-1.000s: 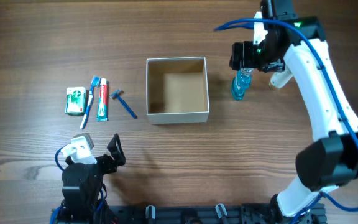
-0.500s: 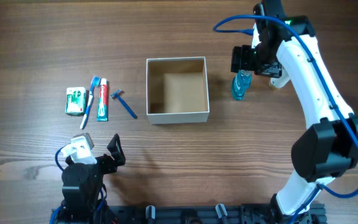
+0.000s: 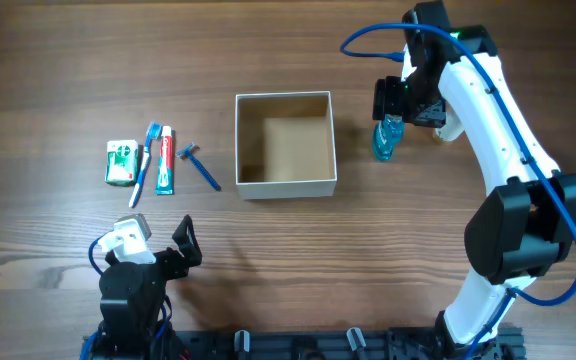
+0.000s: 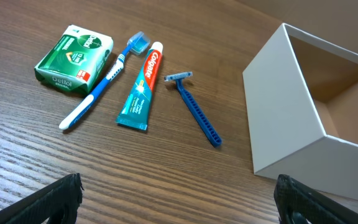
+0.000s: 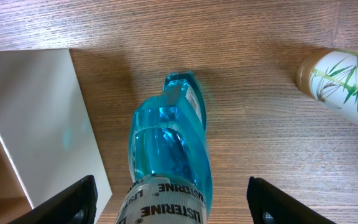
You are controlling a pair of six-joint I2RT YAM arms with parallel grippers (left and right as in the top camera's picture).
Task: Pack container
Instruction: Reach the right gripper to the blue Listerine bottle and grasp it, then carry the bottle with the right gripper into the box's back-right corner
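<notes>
The container (image 3: 286,185), a square open-top box with white walls and a tan inside, stands mid-table and looks empty; its wall shows in the left wrist view (image 4: 284,124) and right wrist view (image 5: 36,124). A blue Listerine bottle (image 3: 387,138) stands upright right of it. My right gripper (image 3: 396,100) is open, directly above the bottle (image 5: 169,146), fingers wide on either side, apart from it. My left gripper (image 3: 163,248) is open and empty near the front edge. Left of the box lie a blue razor (image 3: 200,166), toothpaste (image 3: 165,160), toothbrush (image 3: 145,162) and green soap box (image 3: 120,162).
A cream bottle with a bamboo leaf print (image 5: 344,78) stands to the right of the Listerine bottle, partly hidden under my right arm in the overhead view (image 3: 447,128). The razor (image 4: 194,112), toothpaste (image 4: 142,87), toothbrush (image 4: 101,81) and soap box (image 4: 74,59) lie in a row.
My right arm has moved down, and the gripper has stayed over the Listerine bottle. The left arm and all objects have not moved.
</notes>
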